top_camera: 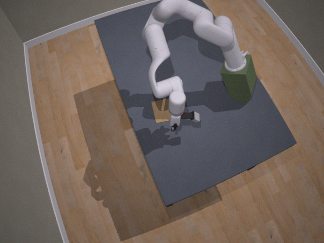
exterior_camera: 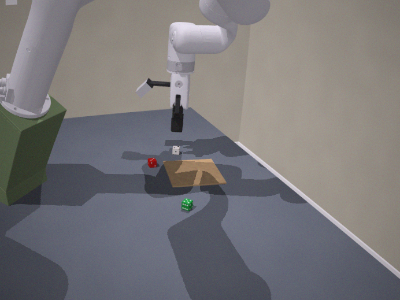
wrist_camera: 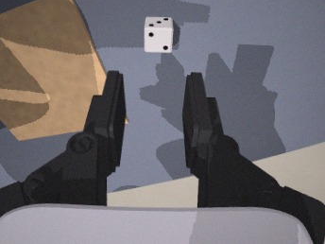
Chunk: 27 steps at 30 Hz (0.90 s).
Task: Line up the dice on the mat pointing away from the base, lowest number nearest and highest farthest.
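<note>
A tan mat (top_camera: 159,114) (exterior_camera: 200,176) (wrist_camera: 47,69) lies flat on the dark table. A white die (exterior_camera: 176,150) (wrist_camera: 159,33) sits on the table just beyond the mat's far corner. A red die (exterior_camera: 152,162) lies on the table beside the mat, on the base's side. A green die (exterior_camera: 186,204) lies on the table in front of the mat, showing many pips. My gripper (top_camera: 173,128) (exterior_camera: 176,126) (wrist_camera: 154,92) hangs well above the table, over the spot near the white die. Its fingers stand partly apart with nothing between them.
The arm's green base block (top_camera: 239,83) (exterior_camera: 23,146) stands on the table to one side. The table runs on well behind the mat, with a wall beyond it. The arm's shadows fall across the mat and table.
</note>
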Tool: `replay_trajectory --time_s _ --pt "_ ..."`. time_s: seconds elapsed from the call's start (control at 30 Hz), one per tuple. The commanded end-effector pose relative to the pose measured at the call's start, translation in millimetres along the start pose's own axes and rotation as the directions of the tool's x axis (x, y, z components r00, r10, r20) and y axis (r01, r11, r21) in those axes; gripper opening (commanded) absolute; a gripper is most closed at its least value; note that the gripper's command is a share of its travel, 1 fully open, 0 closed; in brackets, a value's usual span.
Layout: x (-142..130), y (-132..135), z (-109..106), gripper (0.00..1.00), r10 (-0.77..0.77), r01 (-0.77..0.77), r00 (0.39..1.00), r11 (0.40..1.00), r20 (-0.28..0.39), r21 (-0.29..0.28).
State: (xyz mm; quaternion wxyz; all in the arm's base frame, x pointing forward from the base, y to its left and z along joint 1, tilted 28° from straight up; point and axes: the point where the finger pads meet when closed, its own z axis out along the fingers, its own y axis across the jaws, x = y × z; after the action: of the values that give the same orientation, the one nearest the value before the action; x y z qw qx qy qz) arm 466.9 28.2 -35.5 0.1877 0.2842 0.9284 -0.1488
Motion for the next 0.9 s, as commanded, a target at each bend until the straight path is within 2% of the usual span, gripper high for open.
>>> replay_trajectory --time_s 0.0,0.87 --pt "-0.4 1.4 -1.4 0.36 -0.001 0.001 1.000 1.000 0.002 -0.003" --pt "-0.5 1.5 10.7 0.36 -0.001 0.001 1.000 1.000 0.002 -0.003"
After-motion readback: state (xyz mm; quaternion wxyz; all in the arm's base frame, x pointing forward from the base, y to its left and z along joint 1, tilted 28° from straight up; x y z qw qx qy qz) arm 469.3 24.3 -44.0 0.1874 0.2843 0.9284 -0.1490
